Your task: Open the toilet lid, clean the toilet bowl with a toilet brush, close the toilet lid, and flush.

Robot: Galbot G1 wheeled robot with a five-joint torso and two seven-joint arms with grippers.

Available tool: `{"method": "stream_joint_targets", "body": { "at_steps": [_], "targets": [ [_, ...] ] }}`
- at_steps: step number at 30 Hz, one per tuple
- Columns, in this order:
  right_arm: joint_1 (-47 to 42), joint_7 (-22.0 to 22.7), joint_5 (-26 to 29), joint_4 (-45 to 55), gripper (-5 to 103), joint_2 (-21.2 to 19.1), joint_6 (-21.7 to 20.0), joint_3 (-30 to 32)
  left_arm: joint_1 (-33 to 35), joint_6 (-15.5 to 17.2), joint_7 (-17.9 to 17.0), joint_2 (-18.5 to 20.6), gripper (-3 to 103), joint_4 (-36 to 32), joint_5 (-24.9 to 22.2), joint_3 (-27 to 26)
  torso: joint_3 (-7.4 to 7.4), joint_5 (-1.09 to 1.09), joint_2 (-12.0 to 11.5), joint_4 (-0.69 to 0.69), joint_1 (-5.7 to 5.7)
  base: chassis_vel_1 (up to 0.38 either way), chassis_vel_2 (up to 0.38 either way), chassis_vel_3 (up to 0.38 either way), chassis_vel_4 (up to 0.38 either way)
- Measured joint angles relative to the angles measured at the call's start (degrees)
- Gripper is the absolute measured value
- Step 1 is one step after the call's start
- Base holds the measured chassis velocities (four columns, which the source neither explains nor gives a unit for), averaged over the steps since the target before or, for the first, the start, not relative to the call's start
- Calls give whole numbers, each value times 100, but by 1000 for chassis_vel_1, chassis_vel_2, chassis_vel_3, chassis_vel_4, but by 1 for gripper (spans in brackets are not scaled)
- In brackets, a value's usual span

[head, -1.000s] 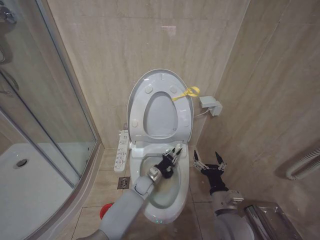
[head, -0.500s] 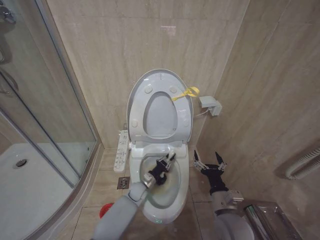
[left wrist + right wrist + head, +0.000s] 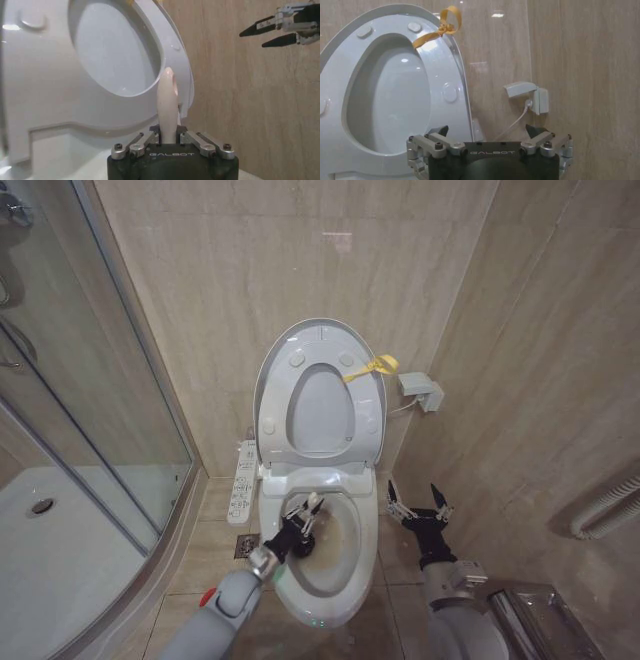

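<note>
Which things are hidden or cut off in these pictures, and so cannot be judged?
- Toilet brush head: left wrist view, hidden behind the left gripper; head view, too small inside the toilet bowl.
- Red holder: head view, mostly covered by the left arm.

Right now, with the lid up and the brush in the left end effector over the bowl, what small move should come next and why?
Probably sweep the toilet brush along the stained inside of the toilet bowl. The left end effector grips the handle at the bowl's left rim, the toilet lid stands open, and the right end effector waits open beside the bowl.
</note>
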Motion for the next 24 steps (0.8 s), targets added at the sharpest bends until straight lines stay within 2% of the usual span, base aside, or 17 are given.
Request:
{"method": "stream_joint_targets", "body": {
  "at_steps": [10, 16, 24],
  "targets": [
    [0, 0, 0, 0, 100, 0, 0, 0, 346, 34, -74, 374, 18, -361, -81, -110, 0, 2, 0, 2, 0, 0, 0, 0, 0],
    [0, 0, 0, 0, 100, 0, 0, 0, 32, 31, -127, 176, 18, -137, -86, 65, 1, 1, 0, 0, 0, 0, 0, 0, 0],
    [0, 0, 0, 0, 100, 0, 0, 0, -716, 35, -144, -338, 18, 424, -162, 462, 1, 3, 0, -1, 0, 0, 0, 0, 0]
  ]
}}
